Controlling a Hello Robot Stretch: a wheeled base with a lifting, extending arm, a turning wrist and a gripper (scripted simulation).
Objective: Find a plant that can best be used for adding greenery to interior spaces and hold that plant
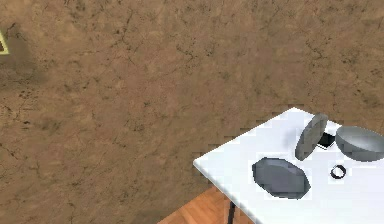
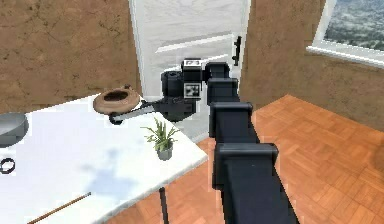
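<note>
gripper point(image 2: 118, 118) tip lost against brown bowl point(image 2: 117, 98).

White table point(image 1: 240, 160). Brown mottled wall point(image 1: 120, 80). Grey flat dish point(image 1: 281, 177), grey bowl point(image 1: 361, 143). Orange-brown wood-pattern floor point(image 2: 330, 140). White door point(image 2: 190, 30), black handle point(image 2: 237, 50). The plant point(image 2: 161, 130) has green leaves and a pale grey pot. Brown shallow bowl point(image 2: 117, 100). My arm point(image 2: 240, 150) is black, my gripper point(image 2: 120, 117) dark, its squares point(image 2: 190, 66) white with black marks.
</note>
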